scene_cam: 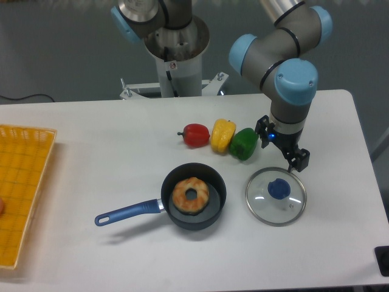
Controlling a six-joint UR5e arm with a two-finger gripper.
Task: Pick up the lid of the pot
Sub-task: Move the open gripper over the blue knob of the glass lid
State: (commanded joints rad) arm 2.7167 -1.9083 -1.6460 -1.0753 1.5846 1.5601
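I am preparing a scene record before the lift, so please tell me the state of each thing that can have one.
Clear glass lid with blue knob: flat, knob up.
Round black pan with blue handle: upright, uncovered.
Brown ring-shaped donut: inside the pan.
Red pepper: lying down.
Yellow pepper: lying down.
Green pepper: lying down.
Two-finger gripper: open, empty.
Yellow-orange crate: partly out of view.

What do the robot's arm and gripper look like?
Only the lower end of the arm shows, rounded and dark grey to black with a light-blue part. The gripper has dark, angular parts, with small silvery pieces low down; blur hides finer details.
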